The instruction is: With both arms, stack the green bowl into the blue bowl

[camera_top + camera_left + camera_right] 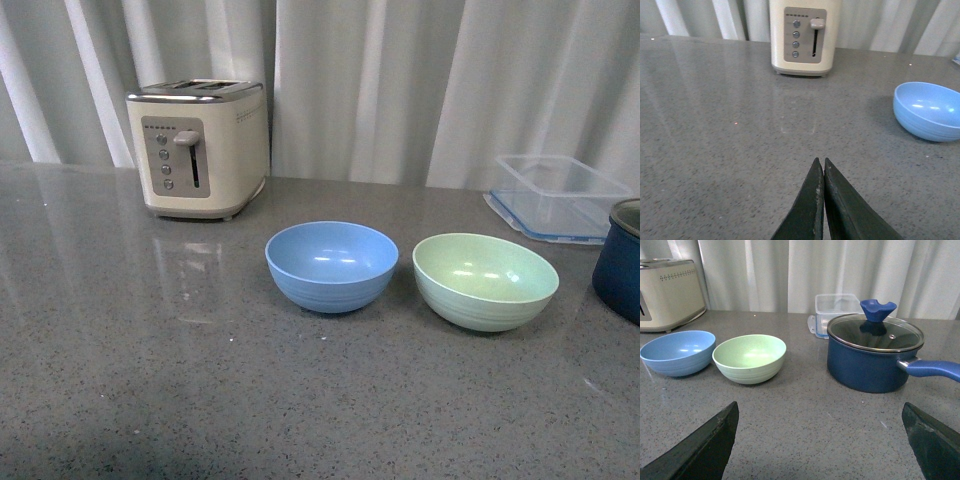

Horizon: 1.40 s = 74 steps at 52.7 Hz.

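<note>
This is looking like a kitchen, or a mock-up of one: a cream two-slot toaster (198, 148) is standing on a grey speckled stone-like tabletop (300, 410), a blue bowl (331, 266) and a green bowl (485, 281) are sitting side by side, a clear plastic food container (558, 195) and a dark blue pot (872, 365) with a glass lid (852, 332) are resting nearby, and a pale pleated curtain (380, 80) is hanging behind
</note>
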Each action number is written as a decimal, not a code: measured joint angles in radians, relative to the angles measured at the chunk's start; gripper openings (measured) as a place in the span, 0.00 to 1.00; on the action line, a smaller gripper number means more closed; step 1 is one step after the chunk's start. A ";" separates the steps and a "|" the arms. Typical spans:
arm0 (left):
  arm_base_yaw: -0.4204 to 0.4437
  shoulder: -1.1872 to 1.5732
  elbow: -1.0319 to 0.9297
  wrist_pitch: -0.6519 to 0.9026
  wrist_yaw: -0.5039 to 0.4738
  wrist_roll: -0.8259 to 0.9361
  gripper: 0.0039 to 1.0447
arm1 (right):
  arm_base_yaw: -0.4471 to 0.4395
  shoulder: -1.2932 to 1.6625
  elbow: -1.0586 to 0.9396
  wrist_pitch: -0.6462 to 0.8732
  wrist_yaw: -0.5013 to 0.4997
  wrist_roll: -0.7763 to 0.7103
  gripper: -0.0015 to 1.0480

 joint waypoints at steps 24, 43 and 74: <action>0.040 -0.280 -0.125 -0.157 0.014 0.000 0.03 | 0.000 0.000 0.000 0.000 0.000 0.000 0.90; 0.040 -0.415 -0.158 -0.236 0.017 0.000 0.03 | 0.000 0.000 0.000 0.000 0.000 0.000 0.90; 0.040 -0.636 -0.158 -0.448 0.016 0.000 0.03 | 0.000 0.000 0.000 0.000 0.000 0.000 0.90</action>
